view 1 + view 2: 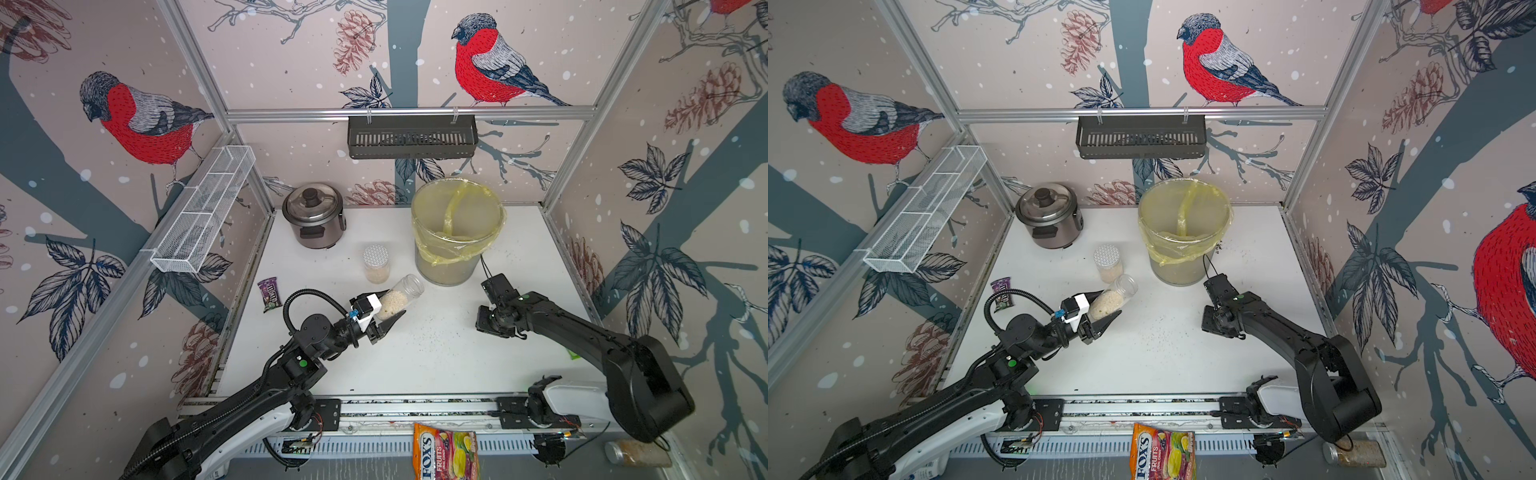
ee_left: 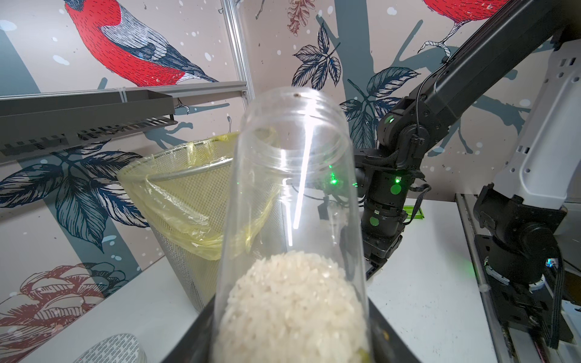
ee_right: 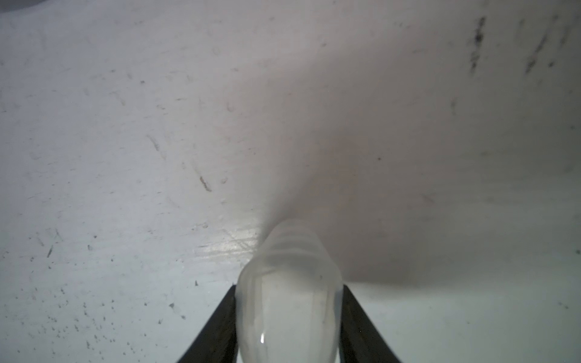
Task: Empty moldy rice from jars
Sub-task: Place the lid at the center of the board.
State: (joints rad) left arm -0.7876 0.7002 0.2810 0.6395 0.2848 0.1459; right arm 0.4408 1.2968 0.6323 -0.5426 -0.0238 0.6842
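Left claw point(image 1: 390, 307): I clamp the open jar point(image 2: 292, 176), tilted above the middle of the surface point(image 1: 436, 365), mouth toward the bin point(image 1: 444, 272).
Moldy rice point(image 2: 292, 311): heaped at that jar's base.
Right claw point(image 3: 287, 341): I pinch a clear lid point(image 3: 287, 283) low over the surface.

A lidless narrow clear jar point(image 1: 409, 289) hangs tilted over the table's point(image 1: 436, 365) middle, off-white moldy rice point(image 1: 390, 304) heaped at its base, a clear lid point(image 3: 287, 298) held apart toward the right edge, and just behind stands an upright wider silver-lidded jar point(image 1: 377, 268).
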